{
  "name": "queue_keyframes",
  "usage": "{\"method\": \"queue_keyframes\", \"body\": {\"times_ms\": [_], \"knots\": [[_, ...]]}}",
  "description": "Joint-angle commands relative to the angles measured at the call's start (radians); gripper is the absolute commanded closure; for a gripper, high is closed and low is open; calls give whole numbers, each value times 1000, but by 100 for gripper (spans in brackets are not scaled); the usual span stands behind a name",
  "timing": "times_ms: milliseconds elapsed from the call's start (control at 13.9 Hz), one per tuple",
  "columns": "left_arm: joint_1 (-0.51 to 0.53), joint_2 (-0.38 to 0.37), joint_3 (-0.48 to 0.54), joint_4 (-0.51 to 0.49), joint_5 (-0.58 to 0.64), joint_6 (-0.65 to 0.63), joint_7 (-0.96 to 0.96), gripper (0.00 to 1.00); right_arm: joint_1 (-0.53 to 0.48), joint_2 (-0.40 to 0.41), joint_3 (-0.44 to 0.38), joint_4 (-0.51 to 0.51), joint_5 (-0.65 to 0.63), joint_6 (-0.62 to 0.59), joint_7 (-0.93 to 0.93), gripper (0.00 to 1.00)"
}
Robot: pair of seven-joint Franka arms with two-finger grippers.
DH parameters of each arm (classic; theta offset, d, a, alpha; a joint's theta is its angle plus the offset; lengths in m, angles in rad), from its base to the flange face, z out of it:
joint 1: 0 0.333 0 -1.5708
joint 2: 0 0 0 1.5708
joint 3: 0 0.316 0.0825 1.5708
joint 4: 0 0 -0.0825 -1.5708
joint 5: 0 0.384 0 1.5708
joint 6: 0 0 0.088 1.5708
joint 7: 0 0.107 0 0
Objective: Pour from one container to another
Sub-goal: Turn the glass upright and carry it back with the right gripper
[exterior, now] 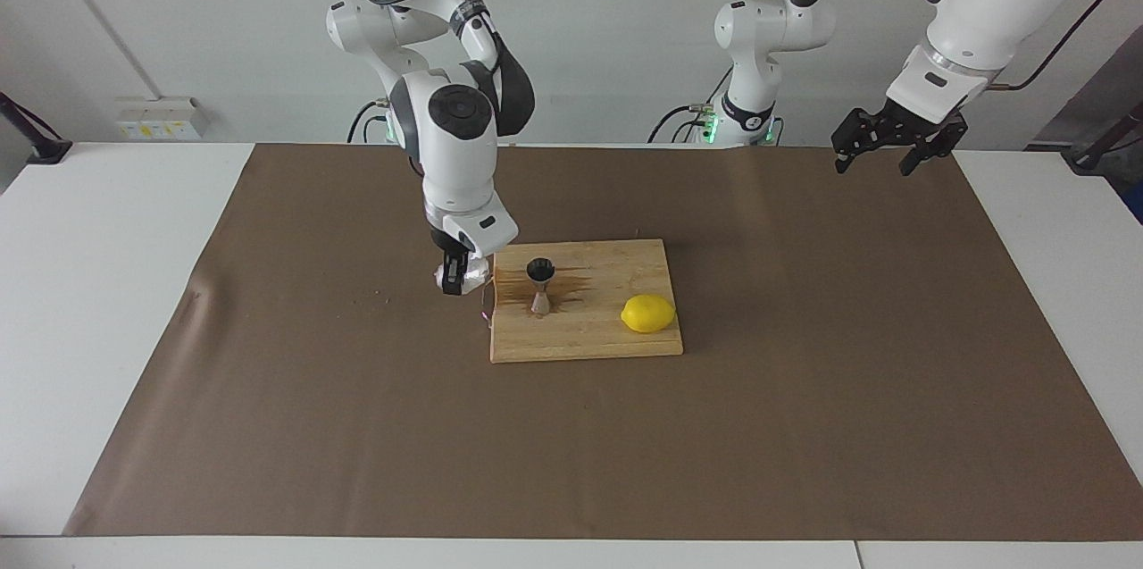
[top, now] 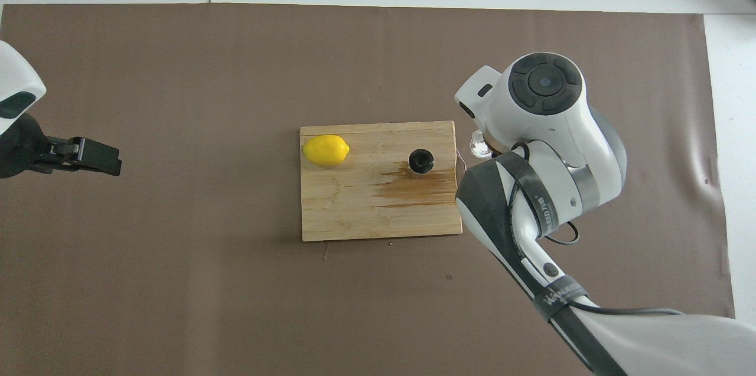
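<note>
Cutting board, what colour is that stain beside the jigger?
Dark brown stain, clearest in the overhead view.

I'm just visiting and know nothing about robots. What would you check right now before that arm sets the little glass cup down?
1. Cup gripped: the right gripper is shut on the clear faceted cup. Ok.
2. Cup clear of the board: it hangs over the brown mat beside the cutting board. Ok.
3. Steel jigger upright on the board. Ok.
4. Board dry: a wet stain spreads by the jigger. Not ok.
5. Lemon out of the way, at the board's other end. Ok.
6. Left gripper waits open over the mat's edge. Ok.
</note>
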Motion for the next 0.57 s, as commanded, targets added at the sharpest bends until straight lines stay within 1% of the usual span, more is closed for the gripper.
{"method": "queue_keyframes", "body": {"times_ms": [0,359,503], "knots": [[3,-31,0,-36,15,15,1,0,-63,-22,9,-68,96,51,-95,100],[3,-31,0,-34,15,15,1,0,-175,-48,9,-176,193,149,-268,100],[3,-31,0,-36,15,15,1,0,-233,-79,9,-278,262,241,-378,100]]}}
